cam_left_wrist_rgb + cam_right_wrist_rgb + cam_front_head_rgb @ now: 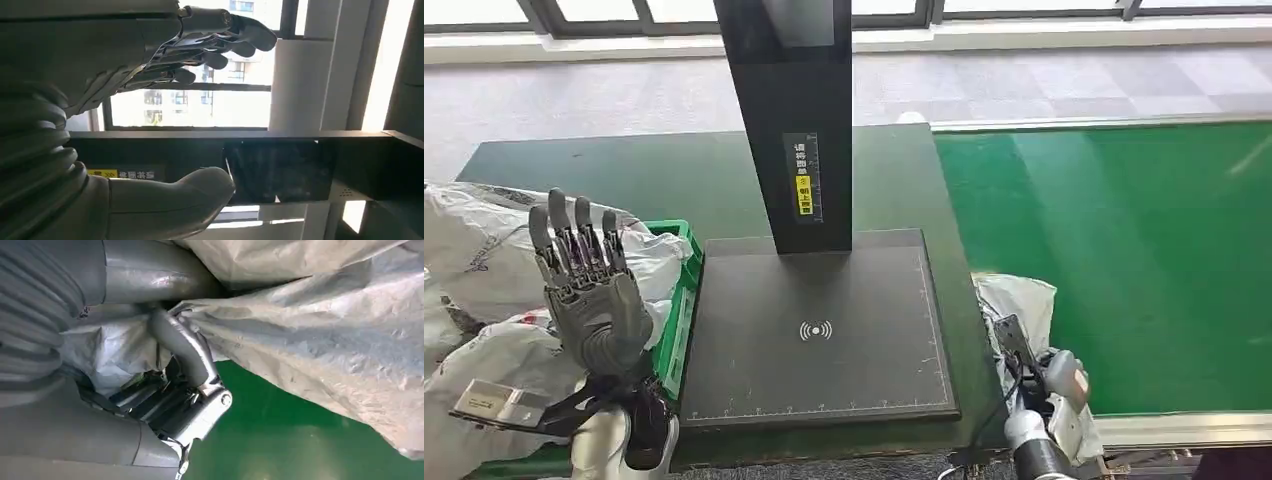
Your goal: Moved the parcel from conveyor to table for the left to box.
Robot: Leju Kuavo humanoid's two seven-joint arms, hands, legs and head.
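Observation:
A grey plastic-wrapped parcel (pixel 1022 301) lies at the near left edge of the green conveyor (pixel 1124 250), beside the dark table (pixel 574 165). My right hand (pixel 1046 385) grips it from the near side. In the right wrist view its fingers (pixel 190 352) are curled into the crumpled wrap of the parcel (pixel 325 335), with the conveyor (pixel 280 445) underneath. My left hand (pixel 589 295) is raised with its fingers spread and holds nothing. It hovers over the green box (pixel 682 290) at the table's left. In the left wrist view the left hand (pixel 125 60) is empty.
A black scale plate (pixel 824 330) with a tall black post (pixel 799 120) fills the table's middle, between the box and the conveyor. Several white bagged parcels (pixel 484 250) are heaped in and around the green box. A small device (pixel 494 403) sits by my left wrist.

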